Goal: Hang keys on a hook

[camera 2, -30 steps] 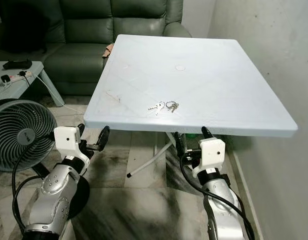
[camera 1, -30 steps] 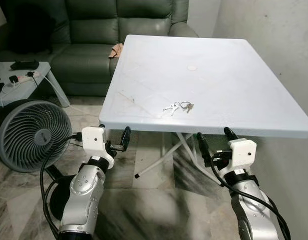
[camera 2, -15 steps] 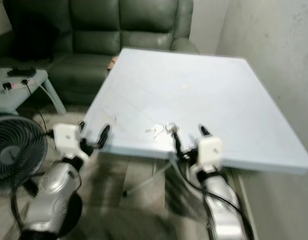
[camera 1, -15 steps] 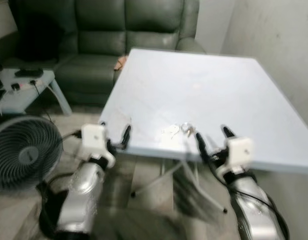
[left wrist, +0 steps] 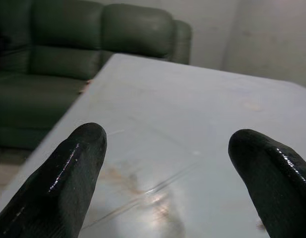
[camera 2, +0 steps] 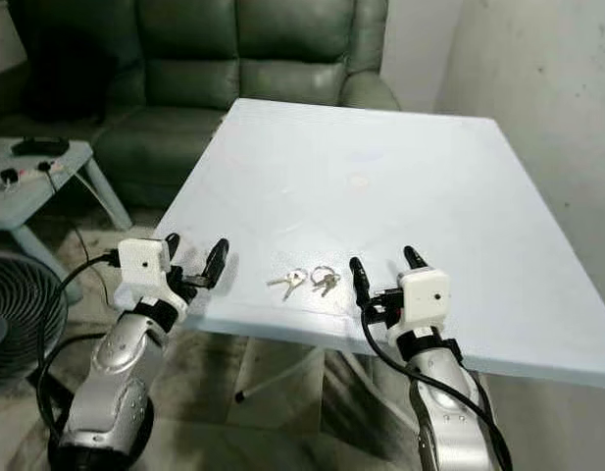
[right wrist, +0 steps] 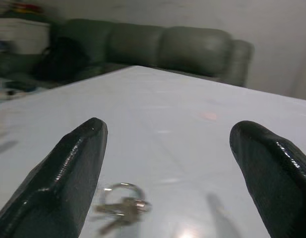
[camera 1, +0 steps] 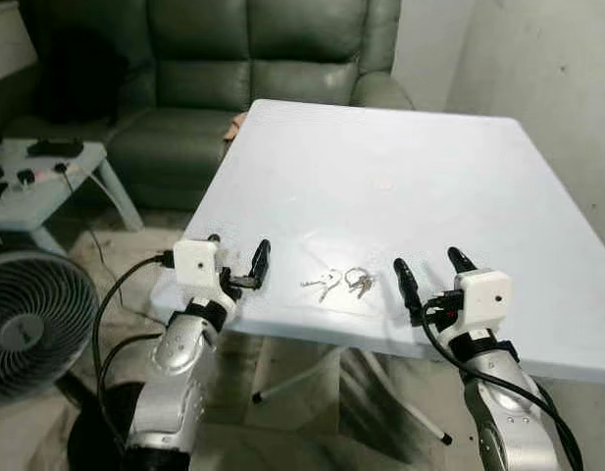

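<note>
Since a second ago both arms have moved forward over the table's near edge. Right gripper (camera 1: 427,276) fingers wide, empty; keys (camera 1: 338,283) lie on the table just ahead of and inboard of them, so a pick-up looks next. Left gripper (camera 1: 238,261) fingers wide, empty; no containers or hook seen.
</note>
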You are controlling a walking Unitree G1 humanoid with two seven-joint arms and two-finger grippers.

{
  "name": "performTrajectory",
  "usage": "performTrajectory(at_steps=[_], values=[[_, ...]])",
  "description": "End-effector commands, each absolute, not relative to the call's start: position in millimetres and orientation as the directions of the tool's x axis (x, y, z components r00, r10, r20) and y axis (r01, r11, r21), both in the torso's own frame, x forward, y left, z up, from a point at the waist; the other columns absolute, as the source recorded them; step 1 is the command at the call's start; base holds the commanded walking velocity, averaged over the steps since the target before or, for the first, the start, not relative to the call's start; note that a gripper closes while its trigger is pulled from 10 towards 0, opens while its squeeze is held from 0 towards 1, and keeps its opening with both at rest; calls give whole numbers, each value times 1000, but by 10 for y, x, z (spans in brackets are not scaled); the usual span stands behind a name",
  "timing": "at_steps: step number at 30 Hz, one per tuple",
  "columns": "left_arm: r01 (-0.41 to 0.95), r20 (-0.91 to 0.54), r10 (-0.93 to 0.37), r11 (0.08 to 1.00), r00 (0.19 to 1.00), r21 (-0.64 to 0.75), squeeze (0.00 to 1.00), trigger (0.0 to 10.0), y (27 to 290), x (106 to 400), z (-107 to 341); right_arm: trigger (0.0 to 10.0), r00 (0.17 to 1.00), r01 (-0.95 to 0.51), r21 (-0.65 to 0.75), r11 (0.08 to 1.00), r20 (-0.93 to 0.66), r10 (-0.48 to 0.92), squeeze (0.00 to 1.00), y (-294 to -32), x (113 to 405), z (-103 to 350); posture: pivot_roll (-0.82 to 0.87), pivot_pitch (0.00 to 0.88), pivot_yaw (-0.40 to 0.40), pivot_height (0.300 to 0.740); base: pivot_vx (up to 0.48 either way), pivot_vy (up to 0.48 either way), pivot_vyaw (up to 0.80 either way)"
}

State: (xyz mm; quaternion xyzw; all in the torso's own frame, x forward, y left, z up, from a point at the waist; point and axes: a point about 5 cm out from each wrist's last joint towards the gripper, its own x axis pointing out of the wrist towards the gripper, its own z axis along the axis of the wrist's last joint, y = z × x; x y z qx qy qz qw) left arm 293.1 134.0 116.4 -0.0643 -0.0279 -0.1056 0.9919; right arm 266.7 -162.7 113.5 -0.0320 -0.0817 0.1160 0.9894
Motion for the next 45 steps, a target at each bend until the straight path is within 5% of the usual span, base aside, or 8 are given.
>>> performTrajectory(at_steps=[1,19,33,45], values=[[204,63,-197,973,978,-113,0,10000,1355,2927,1152,10000,961,-224,-85,971,150,234,0,-1646,2680,1140,-38,0,8,732,0,0,0],[303,46,-301,952,953,-53,0,10000,1174,2703,1028,10000,934,-341,-210,916,33,355,0,-1782,2925,1203,-19,15,-21,732,0,0,0],[363,57,-361,931,931,-26,0,10000,1002,2546,1077,10000,805,-580,-219,785,-11,593,0,-1567,3209,1345,16,61,-38,732,0,0,0],[383,50,-382,923,923,-15,0,10000,978,2493,1119,10000,756,-651,-167,740,-64,651,0,-1433,3323,1296,22,101,-37,732,0,0,0]])
